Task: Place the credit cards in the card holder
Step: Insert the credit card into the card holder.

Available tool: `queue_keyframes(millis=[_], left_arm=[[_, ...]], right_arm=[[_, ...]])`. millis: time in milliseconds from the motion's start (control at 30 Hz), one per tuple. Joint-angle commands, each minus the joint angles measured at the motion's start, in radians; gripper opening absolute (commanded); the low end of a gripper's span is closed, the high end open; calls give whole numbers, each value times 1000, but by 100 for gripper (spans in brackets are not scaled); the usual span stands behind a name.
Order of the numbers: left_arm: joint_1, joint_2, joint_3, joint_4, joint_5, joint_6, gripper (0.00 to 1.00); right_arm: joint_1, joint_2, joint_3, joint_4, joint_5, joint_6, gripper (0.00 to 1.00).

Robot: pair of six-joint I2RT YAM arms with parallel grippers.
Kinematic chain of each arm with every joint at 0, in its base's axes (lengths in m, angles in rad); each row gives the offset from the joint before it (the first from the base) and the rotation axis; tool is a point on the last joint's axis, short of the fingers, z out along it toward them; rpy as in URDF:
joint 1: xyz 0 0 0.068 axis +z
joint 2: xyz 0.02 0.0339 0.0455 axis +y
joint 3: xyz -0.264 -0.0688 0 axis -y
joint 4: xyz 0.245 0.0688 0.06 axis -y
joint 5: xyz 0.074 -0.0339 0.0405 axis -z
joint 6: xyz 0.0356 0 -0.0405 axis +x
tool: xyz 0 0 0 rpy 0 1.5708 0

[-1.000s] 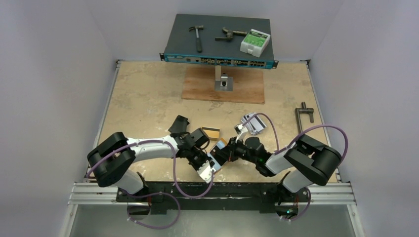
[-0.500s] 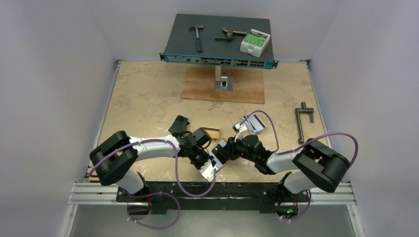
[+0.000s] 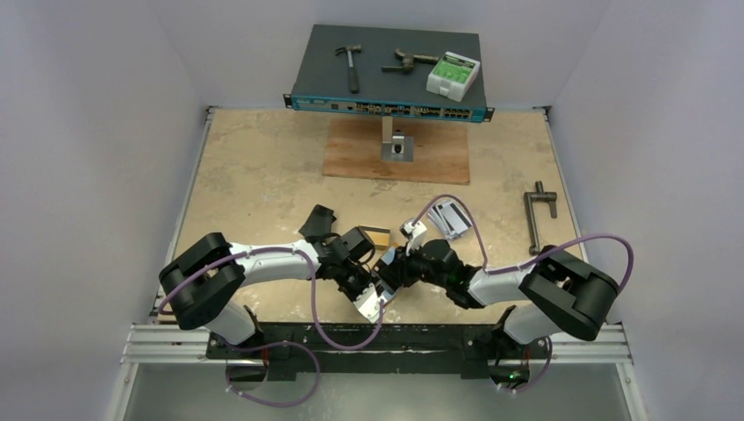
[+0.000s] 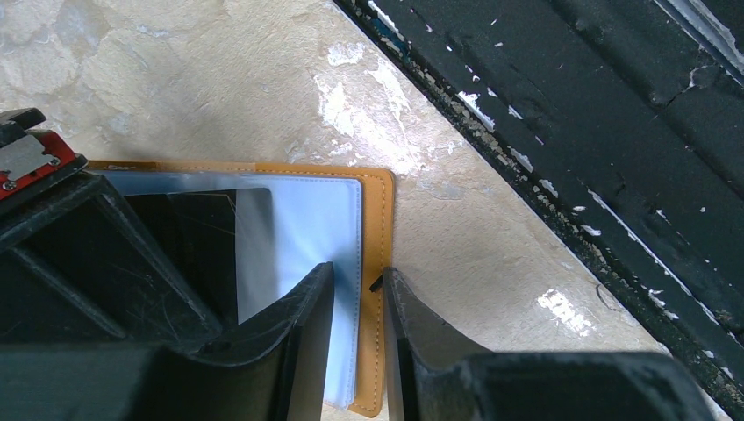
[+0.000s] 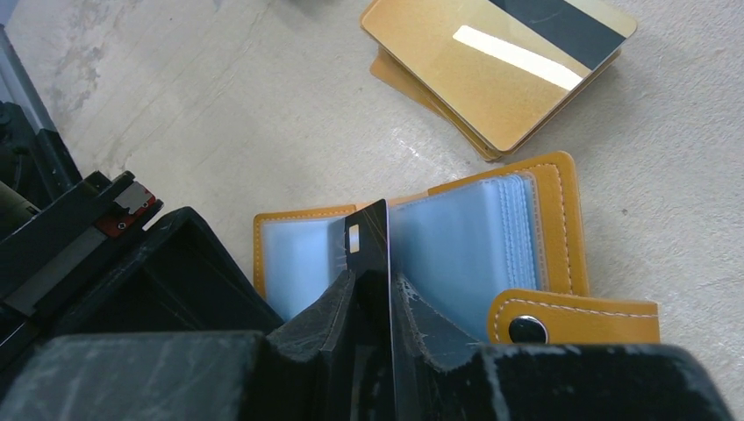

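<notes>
Now the step in hand, as I judge it, is to slide one card (image 5: 368, 250) into a sleeve of the holder (image 5: 557, 228). The holder lies open on the counter (image 3: 263, 184), close to the near edge and about in the middle, between the two arms. The yellow cards (image 5: 491, 79) lie in a stack near it on the far side, and the silver cards (image 3: 452, 217) are further right.

The right gripper (image 5: 375, 281) has its jaws slightly open around the card. The card stands on its edge, with the leading corner over the sleeves (image 5: 465, 254), close to the fold. Whether the corner is already inside a pocket I cannot tell.

The left gripper (image 4: 358, 276) has its jaws nearly together, astride the holder's orange hem. Whether they pinch the cover or only press on it, the pictures do not show.

To do it well, I would first lay the card flatter, because an upright card will push against the plastic and not go under it. The corner should find the mouth of one sleeve only (they are many and very thin). After that, a slow, straight push along the sleeve should be enough. The left side must steady the holder so that it does not slide on the smooth counter. The tab (image 5: 579, 317) lies just beside the right jaws and should not be caught.
</notes>
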Motion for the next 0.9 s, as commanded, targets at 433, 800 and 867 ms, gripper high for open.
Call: queue_keyframes(millis=[433, 800, 867], left_arm=[[-9, -46, -78, 175, -111, -119, 28], [-15, -72, -103, 183, -105, -149, 26], [-15, -75, -103, 187, -102, -156, 26]], right_arm=[[35, -41, 11, -158, -54, 50, 34], [85, -119, 70, -316, 103, 36, 61], [89, -115, 73, -328, 103, 41, 63]])
